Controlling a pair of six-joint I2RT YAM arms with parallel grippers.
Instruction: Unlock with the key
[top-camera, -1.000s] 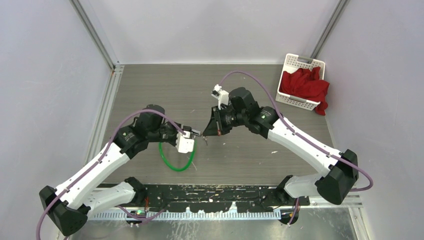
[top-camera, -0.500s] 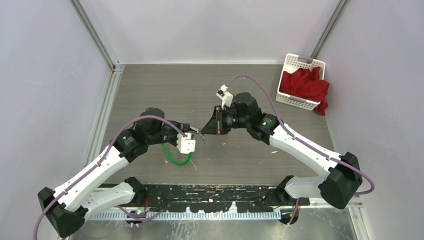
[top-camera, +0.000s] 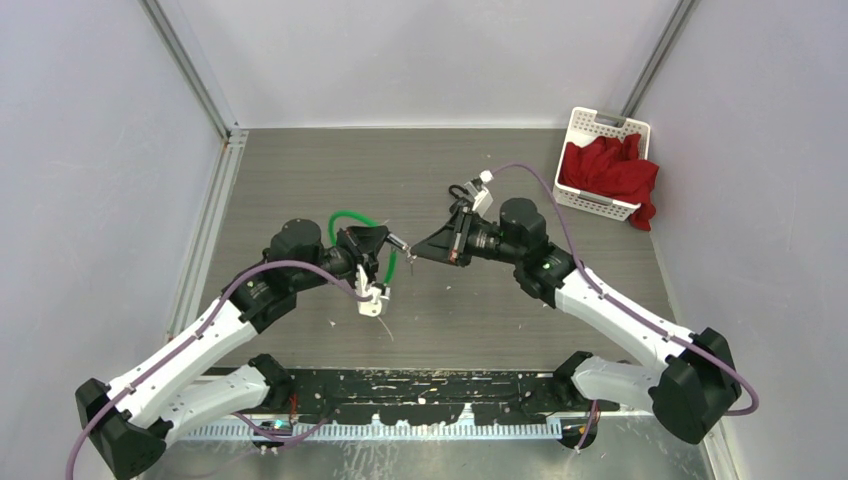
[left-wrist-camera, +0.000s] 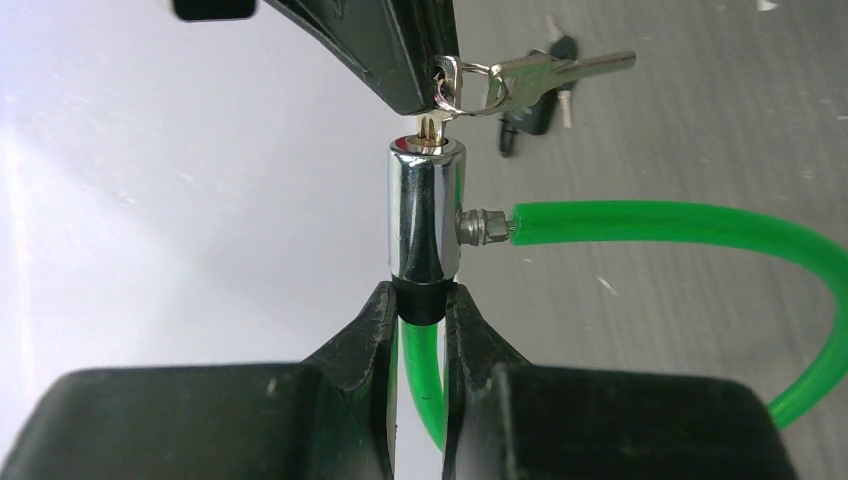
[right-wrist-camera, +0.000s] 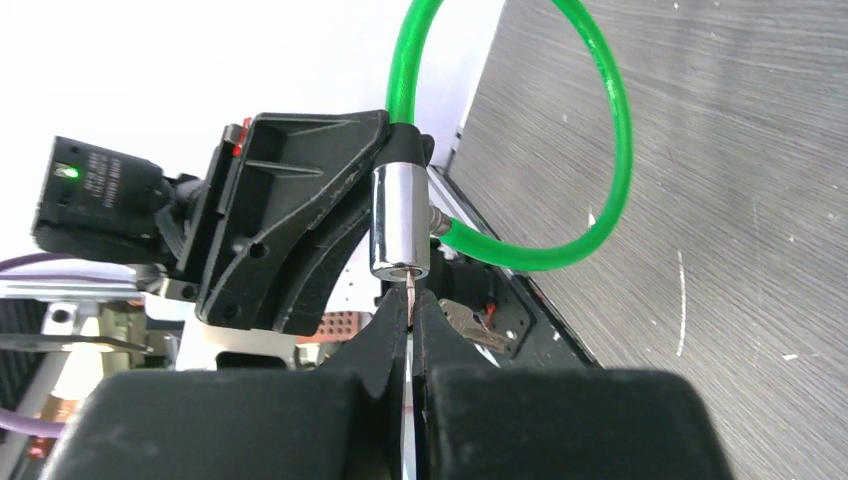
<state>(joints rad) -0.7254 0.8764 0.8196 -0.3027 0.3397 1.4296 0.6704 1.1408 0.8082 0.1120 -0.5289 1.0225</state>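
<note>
1. The left wrist view showed the left gripper (left-wrist-camera: 420, 300) pinching the lock cylinder (left-wrist-camera: 425, 215) by its black end, mid-frame, with the green cable (left-wrist-camera: 680, 225) looping right.
2. The right wrist view showed the right gripper (right-wrist-camera: 410, 318) clamped on the key (right-wrist-camera: 409, 292), tip at the keyhole.
3. Only the top view showed a white basket (top-camera: 600, 120), upper right.

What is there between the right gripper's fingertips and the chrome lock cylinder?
Only a short stretch of the key, held in the right gripper, with its tip in the lock cylinder. The right wrist view shows it.
</note>
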